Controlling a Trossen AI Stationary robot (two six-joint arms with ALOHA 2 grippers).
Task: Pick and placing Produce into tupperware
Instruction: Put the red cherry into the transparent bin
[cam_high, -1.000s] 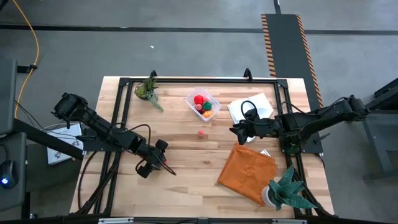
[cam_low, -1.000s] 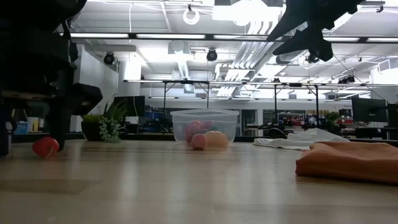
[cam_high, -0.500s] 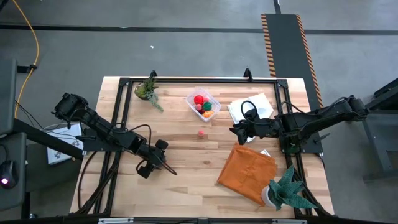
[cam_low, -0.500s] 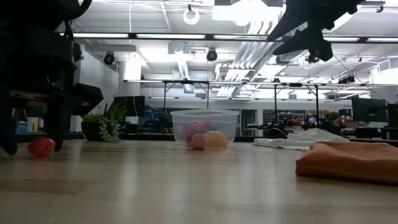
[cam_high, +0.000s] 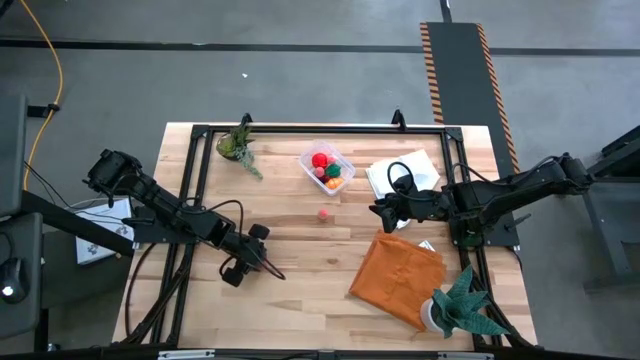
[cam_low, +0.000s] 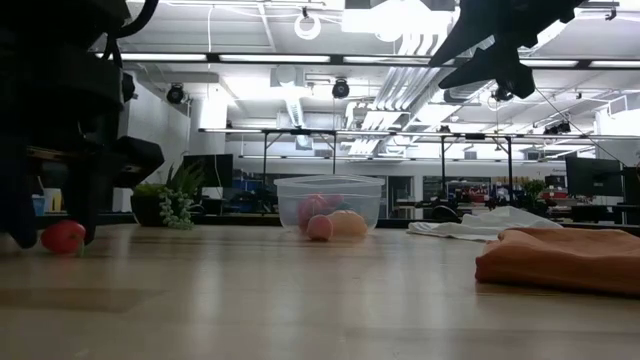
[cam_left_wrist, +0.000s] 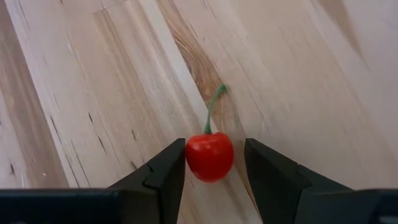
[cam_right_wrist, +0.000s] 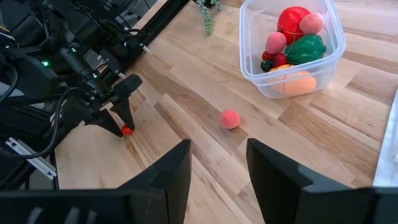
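One red cherry (cam_left_wrist: 209, 157) between left tool (cam_left_wrist: 214, 168) fingers, narrowly apart, right tool (cam_right_wrist: 217, 168) parted, empty.

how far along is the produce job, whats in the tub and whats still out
Done: several pieces sit in the tub, among them a red one, pink ones, a green one and an orange one. In hand: the left claw straddles a red cherry on the table, fingers close on both sides but not clearly gripping. Left: that cherry and a pink ball lying on the wood outside the tub. The right claw hangs open above the table.
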